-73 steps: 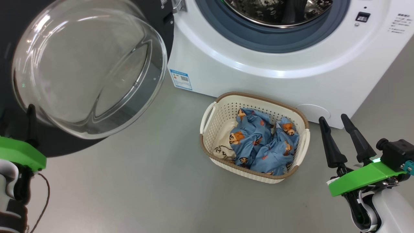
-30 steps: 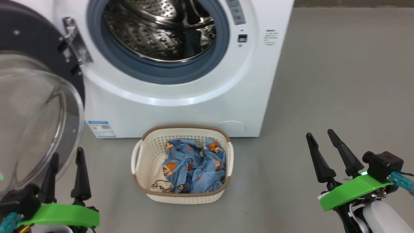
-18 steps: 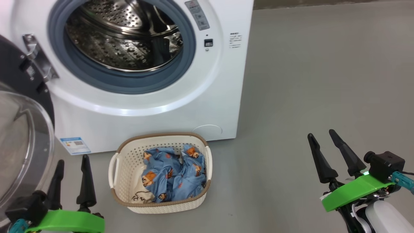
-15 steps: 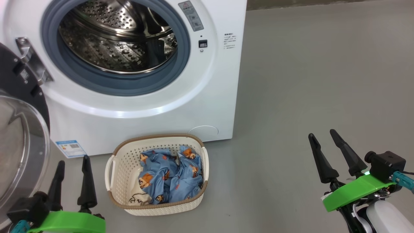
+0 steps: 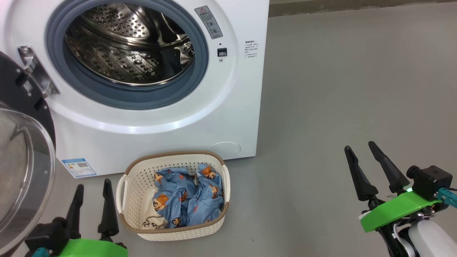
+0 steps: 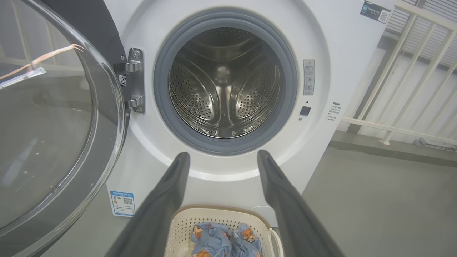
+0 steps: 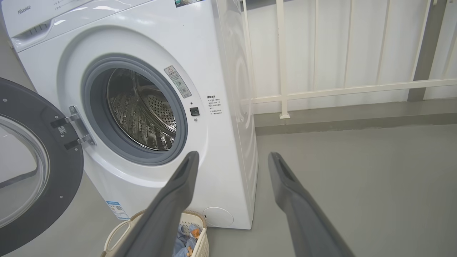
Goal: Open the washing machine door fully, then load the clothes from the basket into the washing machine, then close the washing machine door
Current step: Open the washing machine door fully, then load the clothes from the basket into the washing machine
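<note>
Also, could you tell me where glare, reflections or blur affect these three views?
Head view: a soft band of glare across the washing machine front. Left wrist view: reflections streak the washing machine door glass, and the left gripper is blurred near the lens. Right wrist view: the right gripper is equally soft; the machine's side carries wavy reflections.

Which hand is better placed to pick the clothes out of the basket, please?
Left. The left hand is open right beside the basket of clothes; the right hand, also open, hangs much farther off to the side.
</note>
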{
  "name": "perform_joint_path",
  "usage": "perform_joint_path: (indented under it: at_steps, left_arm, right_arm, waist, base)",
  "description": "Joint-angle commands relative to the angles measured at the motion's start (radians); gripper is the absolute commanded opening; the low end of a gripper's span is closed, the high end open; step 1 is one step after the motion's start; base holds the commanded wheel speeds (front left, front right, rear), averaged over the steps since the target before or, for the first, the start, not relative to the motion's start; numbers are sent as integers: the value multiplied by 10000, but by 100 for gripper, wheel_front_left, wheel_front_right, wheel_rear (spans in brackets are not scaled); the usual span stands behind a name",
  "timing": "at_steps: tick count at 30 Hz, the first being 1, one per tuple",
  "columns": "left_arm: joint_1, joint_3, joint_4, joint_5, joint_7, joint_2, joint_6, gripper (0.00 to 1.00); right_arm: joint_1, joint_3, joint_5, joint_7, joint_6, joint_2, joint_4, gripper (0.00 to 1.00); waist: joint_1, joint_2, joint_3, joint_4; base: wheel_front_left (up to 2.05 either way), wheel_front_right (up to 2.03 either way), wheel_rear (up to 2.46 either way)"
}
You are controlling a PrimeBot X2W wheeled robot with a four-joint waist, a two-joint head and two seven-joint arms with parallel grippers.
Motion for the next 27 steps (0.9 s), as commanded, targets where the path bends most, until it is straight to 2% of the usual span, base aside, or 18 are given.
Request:
perform_joint_path:
  at_steps: [1, 13, 27]
  left_arm:
    - [-106, 377, -275, 136, -134, 164, 47, 100]
    - [-150, 688, -295, 235, -136, 122, -348, 100]
    - [-222, 790, -131, 504, -137, 35, -469, 100]
  right_arm:
    - [-142, 98, -77, -92, 46, -185, -244, 100]
    - [-89, -99, -138, -92, 46, -98, -227, 100]
    - [-49, -134, -175, -92, 46, -69, -205, 100]
  waist:
    - [0, 0, 1, 20]
    - [0, 0, 58, 104]
    - [0, 0, 18, 206]
  base:
    - [0, 0, 0]
    - [0, 0, 0]
    - [0, 0, 0]
